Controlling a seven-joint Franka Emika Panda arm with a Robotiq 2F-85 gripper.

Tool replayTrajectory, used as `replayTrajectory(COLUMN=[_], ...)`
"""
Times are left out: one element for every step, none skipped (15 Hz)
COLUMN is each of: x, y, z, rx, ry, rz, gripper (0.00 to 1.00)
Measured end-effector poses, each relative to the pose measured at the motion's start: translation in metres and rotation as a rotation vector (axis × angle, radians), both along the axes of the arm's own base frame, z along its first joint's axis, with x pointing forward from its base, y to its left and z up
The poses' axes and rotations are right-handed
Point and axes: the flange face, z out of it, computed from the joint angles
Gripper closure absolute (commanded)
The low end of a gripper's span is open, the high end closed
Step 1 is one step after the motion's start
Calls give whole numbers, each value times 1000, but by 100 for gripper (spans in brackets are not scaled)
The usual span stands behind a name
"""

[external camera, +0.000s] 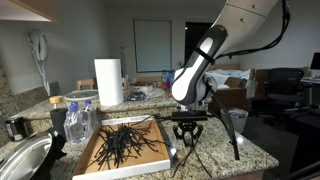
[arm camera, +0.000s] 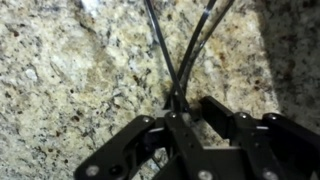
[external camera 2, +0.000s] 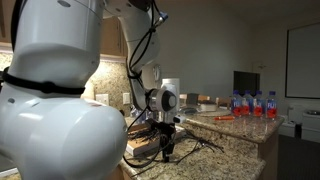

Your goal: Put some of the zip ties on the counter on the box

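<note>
My gripper (external camera: 187,128) is opening around a few long black zip ties (external camera: 182,152) just above the granite counter (external camera: 215,160), with the strands trailing down onto the stone. The flat cardboard box (external camera: 140,160) lies just to its side and holds a heap of black zip ties (external camera: 122,142). In the wrist view the fingers (arm camera: 186,108) are at the strands (arm camera: 172,50) where they cross, over the granite. An exterior view shows the gripper (external camera 2: 165,128) with strands (external camera 2: 195,147) spread on the counter.
A paper towel roll (external camera: 108,82) and a clear plastic bottle (external camera: 80,122) stand beyond the box, and a metal bowl (external camera: 25,160) beside it. Several red-labelled bottles (external camera 2: 255,103) line the far counter. The counter edge (external camera: 255,165) is close to the gripper.
</note>
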Motion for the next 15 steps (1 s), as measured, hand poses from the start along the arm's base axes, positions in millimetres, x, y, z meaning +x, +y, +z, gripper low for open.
replayTrajectory(x=[0,0,1,3,3,2,3,2,2,2,2,3,4,7,11], y=[0,0,1,1,1,1,1,1,1,1,1,1,2,2,3], z=[0,1,2,3,3,3,3,3,3,3,3,3,5,8,15], rx=[-1,-2,-2,-2,-3,-4,-4,-4,-5,-6,-8,-11,-12,-11,-8], ry=[5,10,12,11,16,19,20,22,22,22,23,22,17,7,-9], rz=[0,0,1,2,2,2,2,2,3,5,8,13,17,18,18], gripper=[90,95,100,100,100,100,99,99,99,99,99,99,99,99,99])
